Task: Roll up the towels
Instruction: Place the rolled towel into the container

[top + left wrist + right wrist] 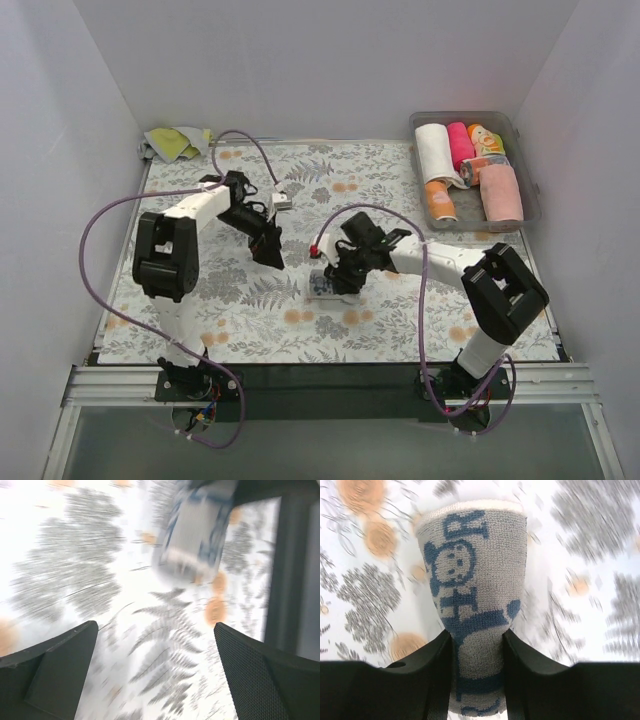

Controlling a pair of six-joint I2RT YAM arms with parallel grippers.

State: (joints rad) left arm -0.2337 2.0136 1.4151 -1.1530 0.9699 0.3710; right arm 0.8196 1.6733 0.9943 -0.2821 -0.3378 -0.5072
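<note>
Near the middle of the table, the right gripper (477,642) squeezes a rolled grey and blue towel (472,565), while the left gripper (155,627) hangs beside it, jaws spread wide.

- one grey-and-blue rolled terry towel (475,580);
- at least five more rolled towels: white roll (435,150); magenta roll (460,143); orange roll (440,200); salmon-pink roll (501,192); multicoloured printed roll (486,138);
- one crumpled yellow-green and white cloth (178,142);
- one grey plastic bin (512,150);
- one floral-print table cover (400,320);
- two white-and-black robot arms: left arm (190,215); right arm (450,260).
</note>
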